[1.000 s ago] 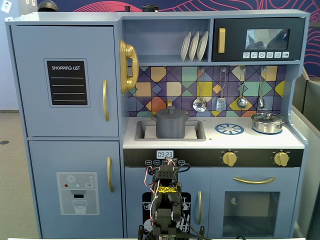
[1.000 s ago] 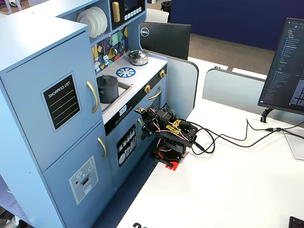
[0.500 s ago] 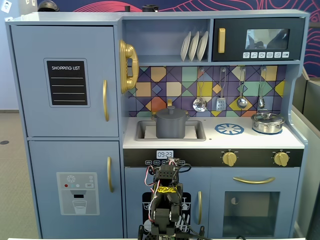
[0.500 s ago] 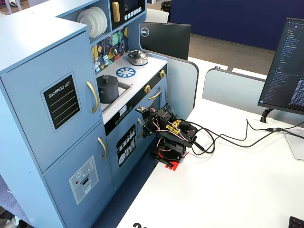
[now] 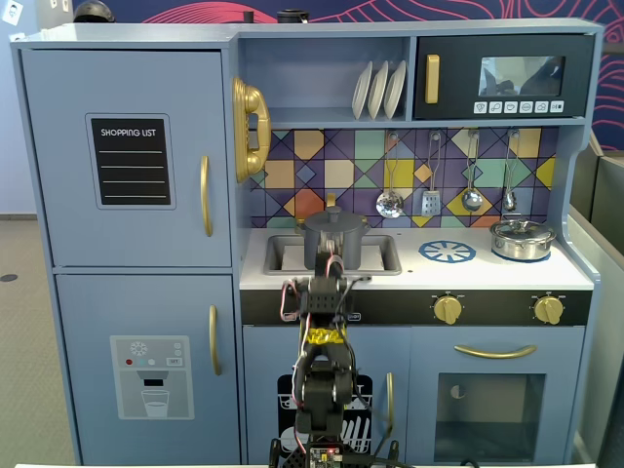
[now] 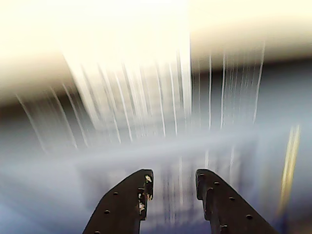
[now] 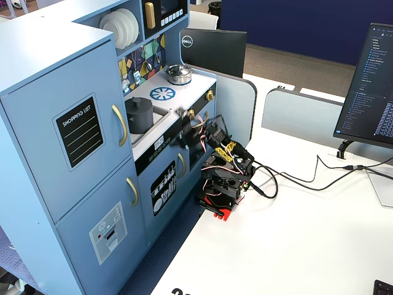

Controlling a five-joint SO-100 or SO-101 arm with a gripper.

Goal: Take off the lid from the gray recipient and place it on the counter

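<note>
Gray recipient: matte dark pot, stood upright in the inset sink at the left part of the counter, seen in both fixed views. Lid: dark gray disc with centre knob, sat flat on top of the gray recipient, closing it. Silver pot: shiny, lidded, placed near the counter's right edge toward the back. Printed blue burner circle: lay between the sink and the silver pot. Arm: black, raised in front of the counter's front edge, its upper part blurred in both fixed views. Gripper: in the wrist view the two dark fingers were parted with a clear gap between them and nothing held; the scene beyond was too streaked to read. Gripper was apart from the lid.
</note>
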